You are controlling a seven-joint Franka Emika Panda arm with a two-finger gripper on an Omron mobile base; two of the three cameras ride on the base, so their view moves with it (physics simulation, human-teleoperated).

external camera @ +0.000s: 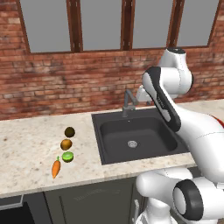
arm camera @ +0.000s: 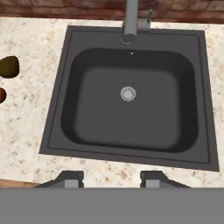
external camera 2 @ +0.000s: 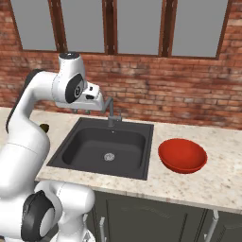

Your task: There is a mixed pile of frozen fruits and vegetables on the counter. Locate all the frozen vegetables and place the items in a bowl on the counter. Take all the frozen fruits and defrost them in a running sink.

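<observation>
Red brick wall [external camera: 65, 83] behind; windows [external camera: 100, 24] above (grey panes).

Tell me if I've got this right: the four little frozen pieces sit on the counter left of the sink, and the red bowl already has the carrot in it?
Not quite. The red bowl is empty in the right base view; the carrot lies on the counter with the other pieces, left of the sink.

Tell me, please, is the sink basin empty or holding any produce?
Empty: the sink shows only its bare drain, and no water is visible.
</observation>
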